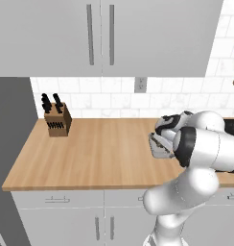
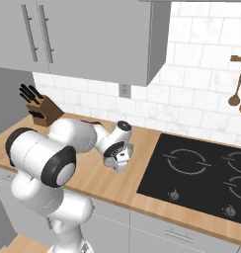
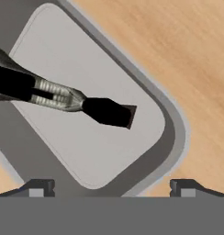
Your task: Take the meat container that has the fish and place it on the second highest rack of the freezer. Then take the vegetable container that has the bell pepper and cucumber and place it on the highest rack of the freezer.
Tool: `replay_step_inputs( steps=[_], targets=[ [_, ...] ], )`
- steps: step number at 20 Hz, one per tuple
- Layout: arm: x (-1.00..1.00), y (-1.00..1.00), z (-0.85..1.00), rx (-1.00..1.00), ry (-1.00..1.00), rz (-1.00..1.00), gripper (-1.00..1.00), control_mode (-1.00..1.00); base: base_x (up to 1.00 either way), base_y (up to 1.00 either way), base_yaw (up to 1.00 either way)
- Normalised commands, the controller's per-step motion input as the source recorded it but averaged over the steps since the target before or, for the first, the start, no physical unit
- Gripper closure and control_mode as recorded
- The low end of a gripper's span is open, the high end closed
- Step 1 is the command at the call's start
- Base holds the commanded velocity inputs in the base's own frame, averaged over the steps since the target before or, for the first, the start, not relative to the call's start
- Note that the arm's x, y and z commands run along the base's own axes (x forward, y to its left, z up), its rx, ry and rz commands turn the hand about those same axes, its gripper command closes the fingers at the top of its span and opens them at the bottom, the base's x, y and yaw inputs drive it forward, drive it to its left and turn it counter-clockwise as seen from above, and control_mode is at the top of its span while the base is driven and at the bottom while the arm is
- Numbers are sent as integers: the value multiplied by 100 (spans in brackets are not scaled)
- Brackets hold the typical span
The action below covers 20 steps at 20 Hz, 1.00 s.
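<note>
In the hand view, a grey meat container [image 3: 174, 131] with rounded corners lies on the wooden counter [image 3: 196, 55]. A fish [image 3: 54, 94] lies inside it, silver-bodied with a dark tail [image 3: 111, 112]. My gripper [image 3: 113, 187] hangs open just above the container's near rim, its two dark fingertips [image 3: 40, 186] wide apart with nothing between them. From the base cameras the hand [image 1: 159, 146] [image 2: 118, 162] points down at the counter, right of its middle, and covers part of the container. The vegetable container and the freezer are out of view.
A knife block [image 1: 57, 119] [image 2: 40, 109] stands at the counter's back left. A black cooktop [image 2: 201, 173] lies right of the hand. Grey wall cabinets [image 1: 99, 33] hang overhead. Wooden spoons [image 2: 236, 94] hang on the tiled wall. A tall dark grey panel [image 1: 8, 144] borders the counter's left end.
</note>
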Motion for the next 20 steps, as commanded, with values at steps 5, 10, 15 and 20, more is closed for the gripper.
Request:
replay_step_inputs(
  steps=[5, 10, 15, 20],
  targets=[
    [8, 0, -29, 0, 1, 5, -100, -100, 0, 0, 0],
    [24, 0, -33, 0, 9, 0, -100, -100, 0, 0, 0],
    [3, 0, -43, 0, 10, 0, -100, -100, 0, 0, 0],
    [0, 0, -38, 0, 0, 0, 100, -100, 0, 0, 0]
  ],
)
